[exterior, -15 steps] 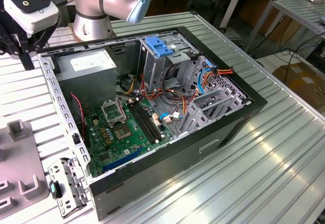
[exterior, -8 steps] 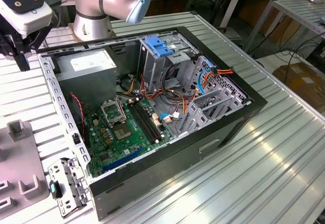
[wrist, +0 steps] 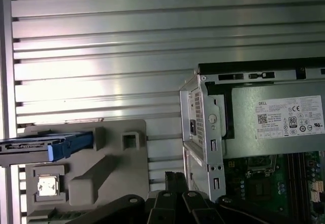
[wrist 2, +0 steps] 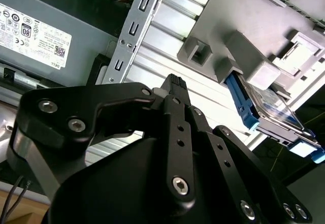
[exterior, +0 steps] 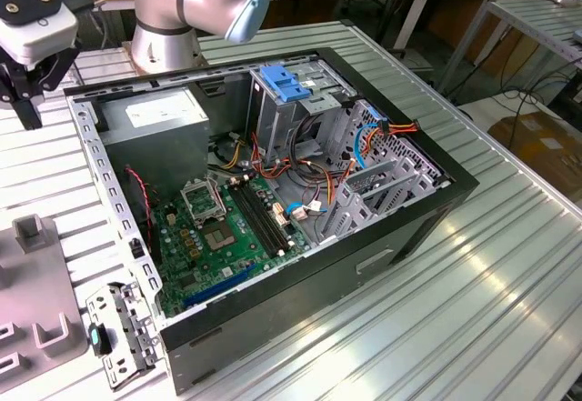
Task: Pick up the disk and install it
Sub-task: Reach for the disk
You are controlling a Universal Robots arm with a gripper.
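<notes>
Gripper (exterior: 30,115) hangs above the bench (exterior: 473,310), just off the open computer case (exterior: 300,305) at its corner on the exterior view's left. From my station I read it as narrow: in the second wrist view the black fingertips (wrist 2: 175,82) meet at 1 point with nothing between them.

The disk (wrist 2: 269,113) stands on edge in a slot of the grey fixture (wrist 2: 238,46), with its blue side rail towards the camera. In the first wrist view I see the disk (wrist: 45,145) edge-on at the fixture's (wrist: 111,163) outer side, well apart from the gripper (wrist: 175,177) and not touched by it. The fixture (exterior: 36,265) lies flat on the bench by the edge at the exterior view's left, beside the case but clear of it.

Inside the case, the grey power supply (exterior: 155,119) fills the corner nearest the gripper, and the green motherboard (exterior: 218,237) lies below it. A light-blue bracket (exterior: 284,85) sits on top of the drive cage. A loose metal plate (exterior: 123,337) rests on the bench by the case's near corner.
</notes>
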